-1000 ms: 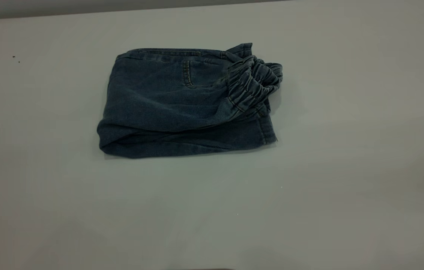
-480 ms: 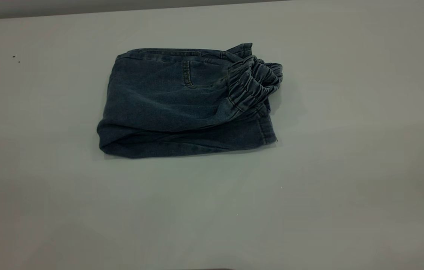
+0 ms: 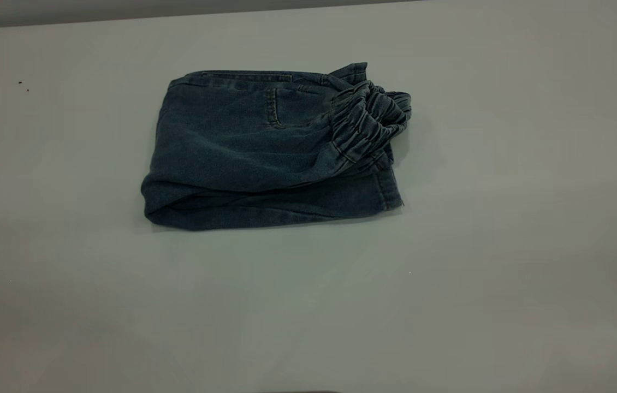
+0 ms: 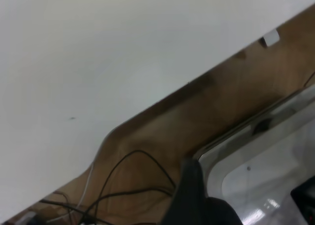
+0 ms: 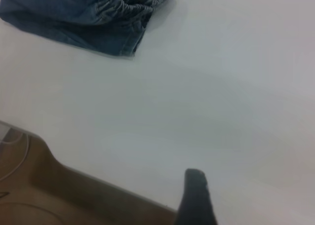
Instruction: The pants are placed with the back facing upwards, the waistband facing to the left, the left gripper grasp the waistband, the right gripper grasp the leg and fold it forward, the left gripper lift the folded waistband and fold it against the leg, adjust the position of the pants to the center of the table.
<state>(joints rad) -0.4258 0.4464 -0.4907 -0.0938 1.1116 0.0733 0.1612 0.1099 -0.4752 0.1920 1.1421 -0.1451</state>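
Observation:
The pants (image 3: pixel 243 147) lie folded into a compact denim bundle on the table (image 3: pixel 505 273), a little left of and beyond its middle. The gathered waistband (image 3: pixel 368 117) rests bunched on top at the bundle's right end, over the stitched hem of the leg (image 3: pixel 387 191). Neither arm appears in the exterior view. In the right wrist view the pants (image 5: pixel 74 18) and waistband (image 5: pixel 133 1) lie far from my right gripper (image 5: pixel 195 198), which hangs over bare table near its edge. My left gripper (image 4: pixel 193 195) is off the table, over the floor beside it.
In the left wrist view the table edge (image 4: pixel 162 99) runs diagonally, with brown floor, black cables (image 4: pixel 133 176) and a pale tub (image 4: pixel 256 176) beyond it. Two small dark specks (image 3: pixel 23 85) mark the table at far left.

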